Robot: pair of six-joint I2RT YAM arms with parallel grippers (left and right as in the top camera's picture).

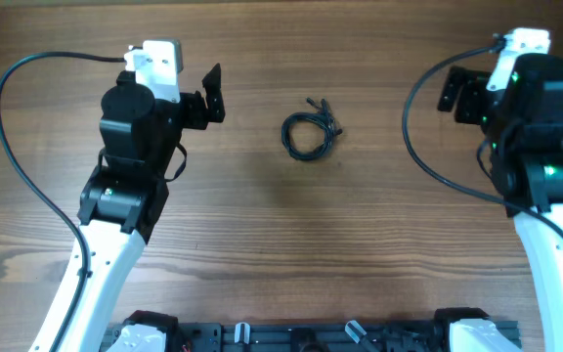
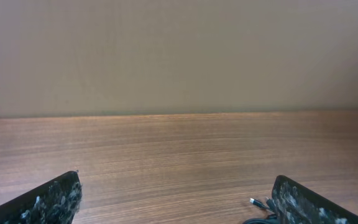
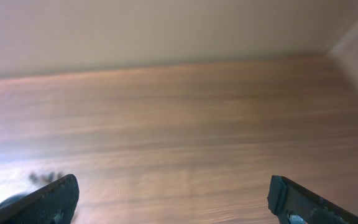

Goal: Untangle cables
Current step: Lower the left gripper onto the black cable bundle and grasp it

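1. Cables (image 1: pixel 311 132), thin black wires wound into a small loose coil with plug tips poking out at its upper right, lie on the brown wood-grain table (image 1: pixel 262 225), roughly midway between my two arms.
2. My left gripper (image 1: pixel 213 95) sits to the coil's left, apart from it, its black fingers spread wide with nothing between them.
3. On the left wrist camera, the plug tips (image 2: pixel 258 203) show just beside the finger (image 2: pixel 309 205) on that view's right; I cannot tell whether they touch.
4. My right gripper (image 1: pixel 457 95) is well off to the coil's right, likewise spread wide and empty.
5. On the right wrist camera, the coil is only a blurred dark smudge at lower left.
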